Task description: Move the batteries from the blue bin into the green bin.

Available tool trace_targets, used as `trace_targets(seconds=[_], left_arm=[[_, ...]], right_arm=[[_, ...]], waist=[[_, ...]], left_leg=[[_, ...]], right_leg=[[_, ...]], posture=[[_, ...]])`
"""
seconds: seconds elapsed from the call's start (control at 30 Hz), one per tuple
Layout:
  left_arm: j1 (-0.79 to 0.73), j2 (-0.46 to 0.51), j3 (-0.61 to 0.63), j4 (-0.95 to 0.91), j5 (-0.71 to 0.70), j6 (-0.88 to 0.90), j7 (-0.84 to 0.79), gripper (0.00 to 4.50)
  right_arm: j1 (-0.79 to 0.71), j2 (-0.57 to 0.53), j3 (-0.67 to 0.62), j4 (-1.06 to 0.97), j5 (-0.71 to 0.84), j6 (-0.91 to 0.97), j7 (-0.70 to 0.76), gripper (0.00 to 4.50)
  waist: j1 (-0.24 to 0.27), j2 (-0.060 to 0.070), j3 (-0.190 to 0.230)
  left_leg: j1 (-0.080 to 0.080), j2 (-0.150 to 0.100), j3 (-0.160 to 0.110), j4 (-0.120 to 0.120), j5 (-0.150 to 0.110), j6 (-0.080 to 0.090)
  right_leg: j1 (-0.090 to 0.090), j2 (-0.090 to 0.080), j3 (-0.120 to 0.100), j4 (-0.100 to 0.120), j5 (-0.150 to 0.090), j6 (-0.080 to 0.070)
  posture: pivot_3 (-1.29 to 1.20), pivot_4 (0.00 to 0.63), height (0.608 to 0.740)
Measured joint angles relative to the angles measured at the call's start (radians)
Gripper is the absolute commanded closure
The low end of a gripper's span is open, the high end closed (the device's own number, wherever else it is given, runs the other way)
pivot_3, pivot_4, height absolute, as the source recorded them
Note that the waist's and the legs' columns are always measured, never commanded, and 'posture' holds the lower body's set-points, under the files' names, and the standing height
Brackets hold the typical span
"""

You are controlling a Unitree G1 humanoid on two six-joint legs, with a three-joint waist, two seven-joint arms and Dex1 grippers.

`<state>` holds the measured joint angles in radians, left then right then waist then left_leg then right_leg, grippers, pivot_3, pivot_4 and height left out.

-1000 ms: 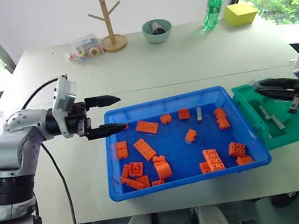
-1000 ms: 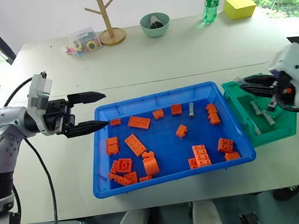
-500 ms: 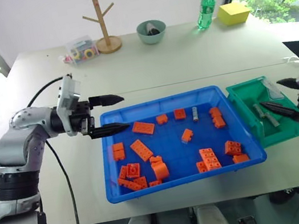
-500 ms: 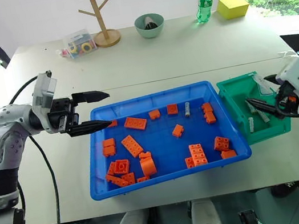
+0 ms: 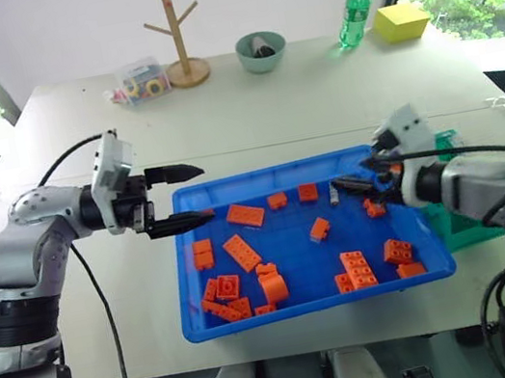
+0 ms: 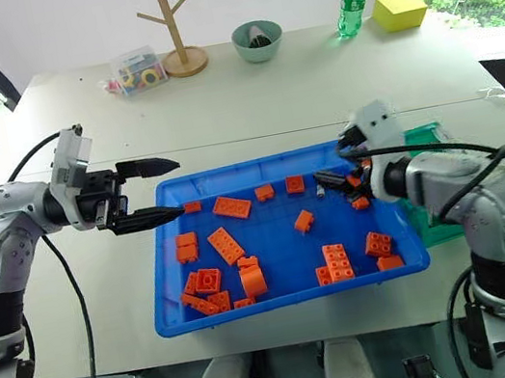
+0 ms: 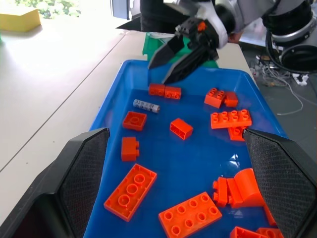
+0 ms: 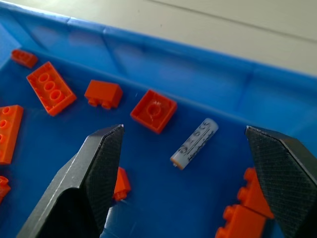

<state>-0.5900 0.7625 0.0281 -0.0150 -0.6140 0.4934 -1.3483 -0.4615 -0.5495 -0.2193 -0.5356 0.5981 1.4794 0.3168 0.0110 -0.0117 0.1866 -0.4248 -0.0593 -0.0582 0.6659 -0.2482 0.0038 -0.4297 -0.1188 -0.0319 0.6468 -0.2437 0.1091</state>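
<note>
Looking at the target: one battery [image 8: 194, 143] lies on its side on the floor of the blue bin [image 5: 270, 174], near the far wall toward the green-bin end; a square orange brick [image 8: 153, 110] sits just beside it, not touching
Battery, handling: I judge it light, rigid and smooth, so apt to roll or squirt out of a pinch; I would close across the middle of the barrel, fingers square to its long axis, not on the ends
Right gripper: right gripper [image 5: 356, 178] hangs over the far right part of the blue bin with its jaws spread wide and nothing between them; in the right wrist view the battery lies between the two fingers [image 8: 101, 163] but lower, not yet touched
Left gripper: left gripper [image 5: 185, 197] hovers at the bin's far left corner, pointing across toward the right, jaws apart and empty; I see no battery near it
Blue bin, contents: orange bricks [image 5: 244, 251] scattered across the floor, mostly singles with a cluster at the near left corner; I can pick out no second battery among them, though a small one could hide
Green bin: green bin [image 6: 424, 134] stands against the blue bin's right end, largely behind the right arm; its contents I cannot see from here
Counter: pale counter [image 5: 315, 100] carries both bins; well apart along the far edge stand a wooden peg stand [image 5: 176, 26], a teal bowl [image 5: 261, 50], a green bottle [image 5: 353, 11] and a yellow block [image 5: 404, 21]
Risk: I reckon the neighbouring brick could be caught along with the battery if the fingers come down skewed
</note>
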Motion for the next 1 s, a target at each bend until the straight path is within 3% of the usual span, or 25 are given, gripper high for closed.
trace_targets(seconds=[0.8,0.9,1.0], left_arm=[[0.007,-0.001,0.001,-0.019,-0.008,0.001,0.041,0.0],[0.006,-0.001,0.001,-0.021,-0.008,0.001,0.043,0.0],[0.006,-0.001,0.001,-0.021,-0.008,0.0,0.043,0.0]], right_arm=[[-0.028,0.065,0.209,0.297,-0.153,-0.263,-0.031,0.5],[-0.037,0.065,0.233,0.327,-0.186,-0.305,-0.028,1.33],[-0.037,0.064,0.245,0.341,-0.205,-0.331,-0.021,2.9]], waist=[[-0.023,0.0,0.0],[-0.023,0.0,0.0],[-0.024,0.0,0.0]], left_leg=[[0.003,0.0,0.0,0.0,0.0,0.0],[0.003,0.0,0.0,0.0,0.0,0.0],[0.004,0.0,0.0,0.0,0.0,0.0]], right_leg=[[0.001,0.002,0.0,0.003,0.0,0.001],[0.002,0.002,0.0,0.002,0.0,0.001],[0.002,0.002,0.0,0.003,0.0,0.001]], posture=[[0.0,0.15,0.703],[0.0,0.15,0.703],[0.0,0.15,0.703]])
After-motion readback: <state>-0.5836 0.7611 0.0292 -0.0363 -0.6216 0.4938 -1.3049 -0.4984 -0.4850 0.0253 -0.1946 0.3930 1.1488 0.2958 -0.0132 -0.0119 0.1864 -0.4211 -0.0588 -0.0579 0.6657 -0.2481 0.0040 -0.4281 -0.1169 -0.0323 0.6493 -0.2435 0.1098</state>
